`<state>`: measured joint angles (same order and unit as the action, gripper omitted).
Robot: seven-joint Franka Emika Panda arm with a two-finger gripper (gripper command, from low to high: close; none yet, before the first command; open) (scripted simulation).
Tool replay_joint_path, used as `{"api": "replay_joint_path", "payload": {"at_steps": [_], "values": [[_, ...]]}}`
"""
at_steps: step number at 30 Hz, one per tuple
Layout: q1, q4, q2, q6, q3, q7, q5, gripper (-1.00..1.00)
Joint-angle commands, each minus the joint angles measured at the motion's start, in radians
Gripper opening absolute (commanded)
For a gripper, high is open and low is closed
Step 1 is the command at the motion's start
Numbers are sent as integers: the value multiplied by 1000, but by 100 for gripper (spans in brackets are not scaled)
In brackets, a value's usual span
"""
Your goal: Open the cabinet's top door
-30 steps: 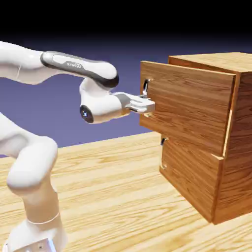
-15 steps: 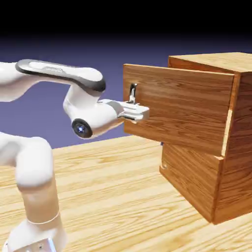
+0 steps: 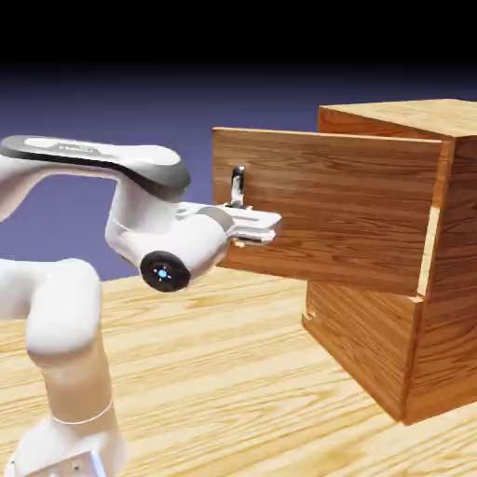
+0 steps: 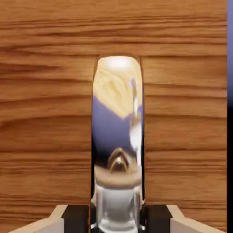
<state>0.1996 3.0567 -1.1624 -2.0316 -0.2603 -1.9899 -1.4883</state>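
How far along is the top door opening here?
Already done: the top door stands swung out from the cabinet, a gap showing along its hinge side. In hand: the gripper is closed on the metal handle. Left: perhaps some more swing, if a wider opening is wanted, then letting go of the handle.

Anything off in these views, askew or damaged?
Nothing damaged that I can see. The top door stands ajar, as the task wants; its handle sits upright between the gripper's fingers.
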Motion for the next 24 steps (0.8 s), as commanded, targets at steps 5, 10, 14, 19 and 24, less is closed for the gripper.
{"api": "replay_joint_path", "payload": {"at_steps": [5,10,14,19,24], "values": [[40,-56,71,168,-176,0,218,-100],[24,-169,196,351,-357,28,413,-100],[-43,-294,316,501,-502,62,540,-100],[102,-342,445,654,-405,138,509,-100],[143,-452,608,818,-408,221,538,-100]]}}
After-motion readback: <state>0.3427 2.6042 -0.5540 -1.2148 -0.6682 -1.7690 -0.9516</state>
